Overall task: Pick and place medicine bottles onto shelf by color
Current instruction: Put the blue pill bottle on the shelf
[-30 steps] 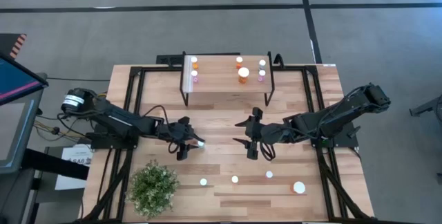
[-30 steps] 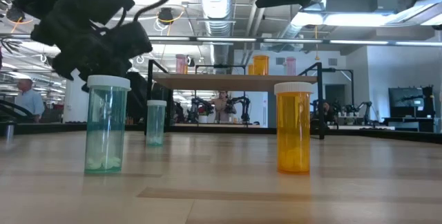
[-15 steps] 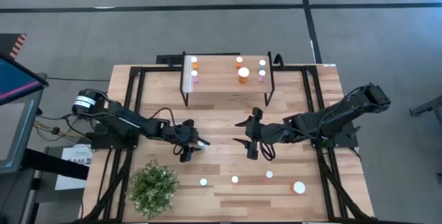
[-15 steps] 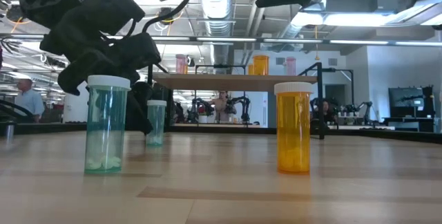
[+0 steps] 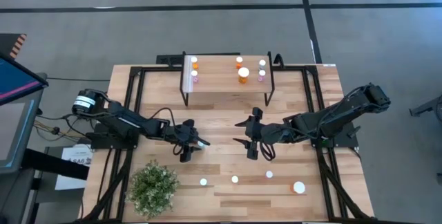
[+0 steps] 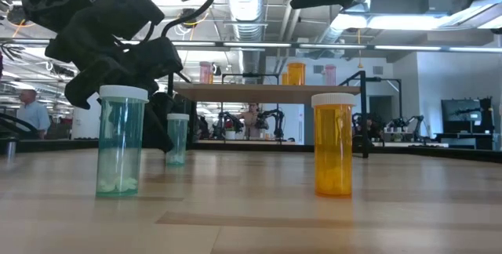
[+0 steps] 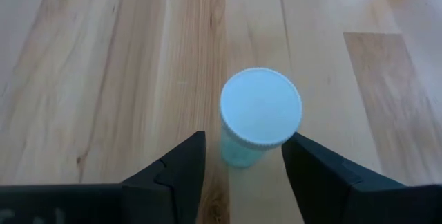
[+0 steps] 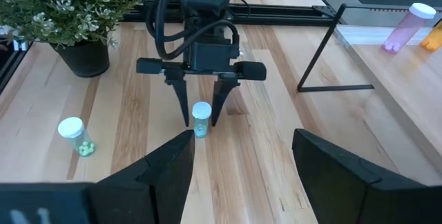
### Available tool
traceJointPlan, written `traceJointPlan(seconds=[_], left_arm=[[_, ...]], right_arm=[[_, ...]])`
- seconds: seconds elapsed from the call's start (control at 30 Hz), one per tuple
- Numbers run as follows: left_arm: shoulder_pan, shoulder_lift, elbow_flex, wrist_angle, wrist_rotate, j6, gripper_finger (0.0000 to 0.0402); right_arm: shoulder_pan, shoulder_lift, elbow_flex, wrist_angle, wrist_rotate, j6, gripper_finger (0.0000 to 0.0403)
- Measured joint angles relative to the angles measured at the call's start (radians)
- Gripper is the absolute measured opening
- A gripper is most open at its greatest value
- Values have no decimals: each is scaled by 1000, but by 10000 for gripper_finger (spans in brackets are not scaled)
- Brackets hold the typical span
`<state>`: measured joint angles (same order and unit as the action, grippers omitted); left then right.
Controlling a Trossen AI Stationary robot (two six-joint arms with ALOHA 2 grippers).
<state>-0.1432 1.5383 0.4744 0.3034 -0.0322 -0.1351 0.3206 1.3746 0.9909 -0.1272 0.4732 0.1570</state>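
Note:
A pale green medicine bottle (image 7: 260, 106) with a white cap stands upright on its base on the wooden table. My left gripper (image 7: 243, 141) is open. One finger stands on either side of the bottle, and a gap shows on both sides. The pair shows in the high view (image 5: 201, 143) and the right wrist view (image 8: 201, 119). My right gripper (image 5: 243, 133) is open and empty, hovering to the right of them. The shelf (image 5: 226, 86) at the far middle carries several orange, pink and pale bottles.
A potted plant (image 5: 153, 186) stands at the near left. Three small bottles (image 5: 235, 179) and a larger one (image 5: 298, 187) stand along the near side. The low view shows a green bottle (image 6: 120, 140) and an orange one (image 6: 333, 144) close up.
My left gripper has gone down and a little toward the table's right edge, bringing its open fingers around the pale green bottle. It has kept still over the last half second. The bottle has not moved.

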Motion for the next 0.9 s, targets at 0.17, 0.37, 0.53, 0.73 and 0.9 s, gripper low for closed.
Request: traceJointPlan(seconds=[0.17, 0.37, 0.53, 0.73, 0.9], left_arm=[[1, 0, 0, 3, 0, 2, 142], [1, 0, 0, 3, 0, 17, 116], [7, 0, 12, -1, 3, 19, 100], [40, 0, 77, -39, 40, 6, 89], [59, 0, 157, -118, 35, -35, 87]], right_arm=[[0, 0, 0, 0, 0, 0, 265], [0, 0, 0, 0, 0, 1, 265], [0, 0, 0, 1, 0, 4, 265], [-10, 8, 0, 9, -4, 28, 265], [-20, 8, 0, 63, -5, 30, 265]])
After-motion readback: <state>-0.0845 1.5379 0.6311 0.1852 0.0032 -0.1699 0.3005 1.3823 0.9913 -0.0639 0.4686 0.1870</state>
